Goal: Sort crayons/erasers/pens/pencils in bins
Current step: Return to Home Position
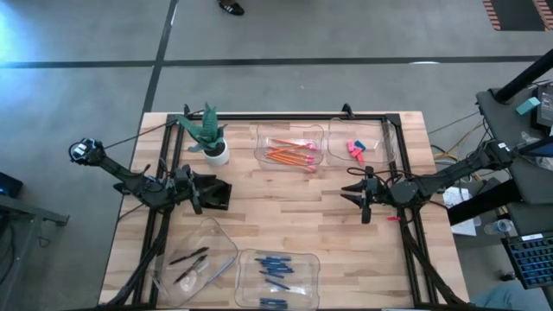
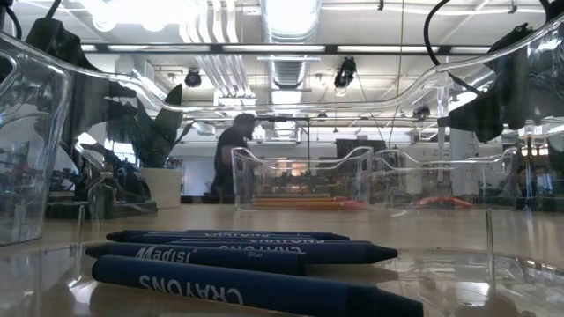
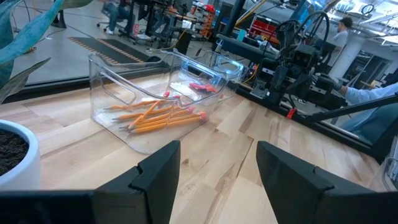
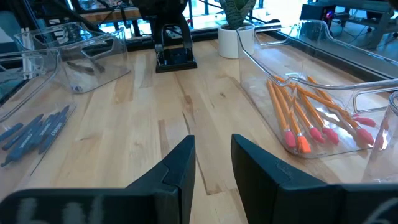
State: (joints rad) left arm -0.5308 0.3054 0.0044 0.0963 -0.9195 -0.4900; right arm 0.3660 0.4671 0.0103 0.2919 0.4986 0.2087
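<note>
Four clear bins stand on the wooden table. The far middle bin (image 1: 289,131) holds the orange pencils (image 3: 158,118). In the far right bin (image 1: 380,138) lie the pink and light-blue erasers (image 1: 355,149). The black pens (image 1: 192,259) lie in the near left bin (image 1: 216,238), and the dark-blue crayons (image 2: 247,255) lie in the near middle bin (image 1: 307,259). My left gripper (image 1: 226,194) hovers open at the table's left, pointing toward the middle. At the right, my right gripper (image 1: 346,194) faces it, with a narrow gap and nothing between its fingers.
A potted plant (image 1: 214,142) in a white pot stands at the far left, just beyond my left gripper. A black frame rail (image 1: 285,117) runs around the table's edges. Bare wood (image 1: 285,203) lies between the two grippers.
</note>
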